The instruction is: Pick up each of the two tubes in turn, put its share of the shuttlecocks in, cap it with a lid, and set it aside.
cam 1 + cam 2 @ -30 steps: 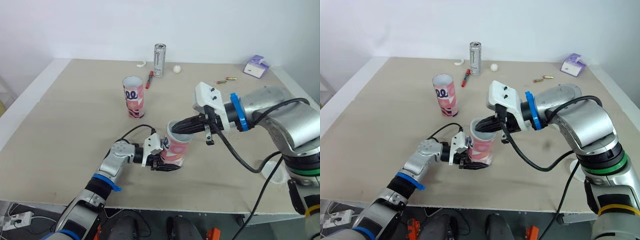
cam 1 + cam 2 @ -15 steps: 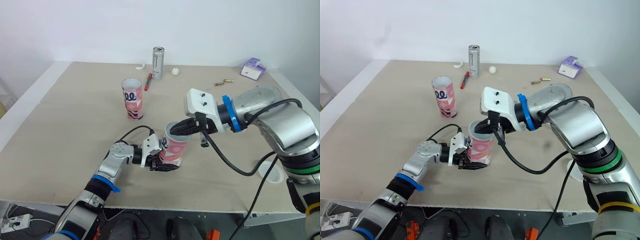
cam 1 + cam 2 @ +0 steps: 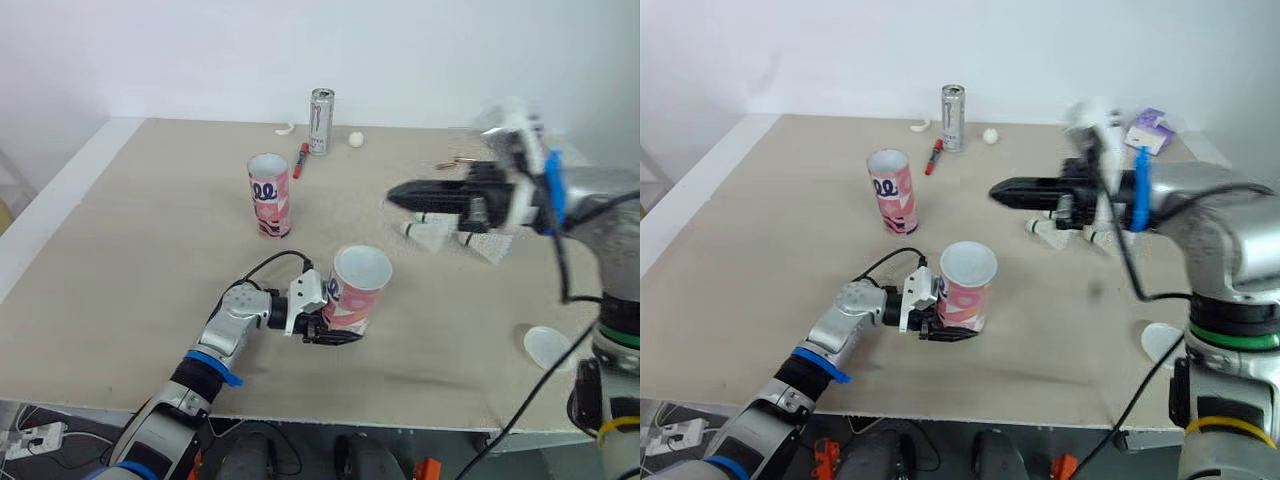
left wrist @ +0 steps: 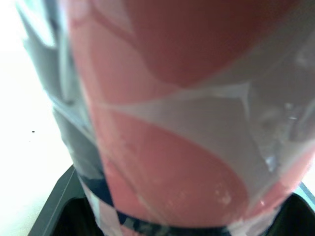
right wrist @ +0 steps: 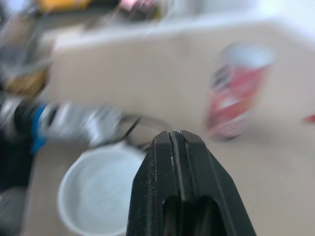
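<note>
We find the left gripper (image 3: 325,326) clamped on the near tube (image 3: 356,290) at its base. The right gripper (image 3: 393,196) is pressed closed and empty, with shuttlecocks (image 3: 430,232) near it. The second tube (image 3: 268,193) stands well apart from both jaws.

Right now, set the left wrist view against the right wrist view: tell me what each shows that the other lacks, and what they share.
Left wrist view adds: the held tube's pink-and-white wall up close, clamped in the left end effector. Right wrist view adds: the shut right end effector, the second tube standing on the table, and the held tube's open mouth. Shared: the held tube.
</note>
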{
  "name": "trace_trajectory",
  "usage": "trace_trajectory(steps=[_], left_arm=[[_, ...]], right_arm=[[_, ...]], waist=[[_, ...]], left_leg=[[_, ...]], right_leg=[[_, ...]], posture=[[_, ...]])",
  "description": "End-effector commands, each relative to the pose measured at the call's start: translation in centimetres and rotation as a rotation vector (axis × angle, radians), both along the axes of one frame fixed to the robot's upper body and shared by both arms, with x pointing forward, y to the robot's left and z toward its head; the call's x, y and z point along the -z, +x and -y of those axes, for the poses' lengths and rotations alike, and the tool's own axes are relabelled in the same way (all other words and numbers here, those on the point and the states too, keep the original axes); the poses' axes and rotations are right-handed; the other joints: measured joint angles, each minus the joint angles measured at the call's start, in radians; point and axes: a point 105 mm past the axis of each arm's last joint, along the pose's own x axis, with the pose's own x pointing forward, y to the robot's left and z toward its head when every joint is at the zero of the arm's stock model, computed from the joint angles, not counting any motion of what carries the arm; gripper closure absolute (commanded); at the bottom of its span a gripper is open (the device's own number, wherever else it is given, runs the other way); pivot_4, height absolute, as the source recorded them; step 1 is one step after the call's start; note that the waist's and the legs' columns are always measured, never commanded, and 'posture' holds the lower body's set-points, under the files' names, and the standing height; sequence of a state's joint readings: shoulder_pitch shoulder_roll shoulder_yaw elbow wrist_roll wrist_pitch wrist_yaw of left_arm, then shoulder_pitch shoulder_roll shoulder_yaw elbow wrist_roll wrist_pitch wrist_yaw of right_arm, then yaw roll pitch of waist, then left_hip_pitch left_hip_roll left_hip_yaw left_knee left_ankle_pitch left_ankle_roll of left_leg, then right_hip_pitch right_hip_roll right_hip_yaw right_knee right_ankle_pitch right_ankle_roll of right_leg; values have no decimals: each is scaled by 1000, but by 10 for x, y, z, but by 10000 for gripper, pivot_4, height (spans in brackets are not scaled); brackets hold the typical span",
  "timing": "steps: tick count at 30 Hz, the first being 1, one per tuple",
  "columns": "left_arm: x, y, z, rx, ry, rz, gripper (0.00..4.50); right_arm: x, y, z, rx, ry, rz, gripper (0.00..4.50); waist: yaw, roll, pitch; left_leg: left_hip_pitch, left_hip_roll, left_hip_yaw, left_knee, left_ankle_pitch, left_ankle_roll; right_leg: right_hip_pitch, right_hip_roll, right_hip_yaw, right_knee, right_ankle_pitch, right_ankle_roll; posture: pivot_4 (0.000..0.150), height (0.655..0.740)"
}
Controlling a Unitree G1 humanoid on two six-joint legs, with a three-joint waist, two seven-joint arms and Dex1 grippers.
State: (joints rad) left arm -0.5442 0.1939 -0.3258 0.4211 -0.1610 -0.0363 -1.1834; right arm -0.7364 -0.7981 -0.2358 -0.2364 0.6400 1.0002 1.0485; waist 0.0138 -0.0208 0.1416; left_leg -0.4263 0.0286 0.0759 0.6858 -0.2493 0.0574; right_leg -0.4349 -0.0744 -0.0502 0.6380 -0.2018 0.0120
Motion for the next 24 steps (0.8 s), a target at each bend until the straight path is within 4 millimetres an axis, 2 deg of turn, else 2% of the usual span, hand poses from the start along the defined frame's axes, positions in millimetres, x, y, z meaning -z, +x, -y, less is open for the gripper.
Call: trace_trajectory(steps=[1, 4, 8, 9, 12, 13, 14, 16, 17, 18, 19, 20, 21, 24], left_arm=[[16, 3, -10, -55, 57, -34, 14881], [15, 3, -10, -53, 52, -27, 14881], [13, 3, -10, -52, 48, -18, 14881], [12, 4, -10, -52, 43, -13, 14881], [9, 4, -9, -50, 34, -8, 14881], [8, 5, -8, -48, 29, -7, 14881], [6, 5, -8, -45, 20, -7, 14881], [3, 4, -7, -37, 7, -1, 9364], [2, 4, -7, -34, 4, 0, 6630], [1, 4, -7, -31, -2, 3, 4155], [0, 4, -7, -30, -6, 4, 3044], [-1, 4, -7, -28, -9, 6, 1411], [-2, 4, -7, -24, -12, 11, 0], [-6, 4, -7, -16, -20, 21, 0]], right_arm=[[24, -8, 31, 140, 12, 33, 44253], [57, -20, 34, 154, -28, 8, 44253], [101, -33, 27, 132, -106, 3, 44253], [111, -34, 27, 127, -116, 2, 39926], [135, -45, 23, 53, -148, -7, 33435], [139, -48, 20, 27, -153, -2, 33435], [144, -51, 18, 1, -150, -5, 27614], [151, -54, 12, -46, -163, 19, 25928], [155, -56, 10, -66, -165, 20, 20891], [158, -57, 7, -84, -167, 28, 18841], [160, -57, 5, -94, -166, 32, 18324], [162, -58, 2, -110, -164, 30, 15659], [164, -57, 0, -120, -164, 33, 11065], [170, -54, -6, -143, -167, 54, 867]], waist=[[0, 2, 1], [-4, 7, 2], [-4, 7, 3], [-4, 7, 3], [-4, 6, 3], [-4, 6, 3], [-4, 6, 3], [-4, 6, 4], [-4, 6, 4], [-4, 5, 4], [-4, 5, 4], [-4, 5, 4], [-4, 5, 4], [-3, 5, 4]], left_leg=[[0, 0, 0, 0, 0, 0], [0, 0, 2, -1, 0, 0], [1, 1, 1, -1, 0, 1], [2, 1, 1, -1, 1, 1], [3, 0, 1, 0, 1, 1], [3, 0, 1, 0, 1, 1], [3, 0, 1, 0, 1, 1], [2, 0, 2, 0, 1, 1], [2, 0, 3, 0, 1, 1], [2, 0, 3, 0, 1, 1], [2, 0, 2, 0, 1, 1], [2, 0, 2, 0, 1, 1], [2, 0, 2, 0, 1, 1], [2, 1, 2, 0, 1, 1]], right_leg=[[0, 0, 0, -1, 0, 1], [-1, 1, 2, -2, -2, 9], [0, 8, 3, -2, -1, 10], [0, 9, 5, -2, 0, 11], [1, 9, 6, -2, 0, 11], [0, 10, 7, -2, 0, 11], [0, 10, 7, -2, 0, 11], [0, 10, 9, -2, 0, 12], [0, 10, 9, -2, 0, 12], [0, 10, 9, -2, 0, 12], [0, 11, 10, -2, 0, 12], [0, 11, 10, -2, 0, 12], [0, 11, 10, -2, 0, 12], [-1, 13, 12, -2, 0, 12]], posture=[[1500, 7400], [1500, 7400], [1500, 7400], [1500, 7400], [1500, 7400], [1500, 7400], [1500, 7400], [1500, 7400], [1500, 7400], [1500, 7400], [1500, 7400], [1500, 7400], [1500, 7400], [1500, 7400]])
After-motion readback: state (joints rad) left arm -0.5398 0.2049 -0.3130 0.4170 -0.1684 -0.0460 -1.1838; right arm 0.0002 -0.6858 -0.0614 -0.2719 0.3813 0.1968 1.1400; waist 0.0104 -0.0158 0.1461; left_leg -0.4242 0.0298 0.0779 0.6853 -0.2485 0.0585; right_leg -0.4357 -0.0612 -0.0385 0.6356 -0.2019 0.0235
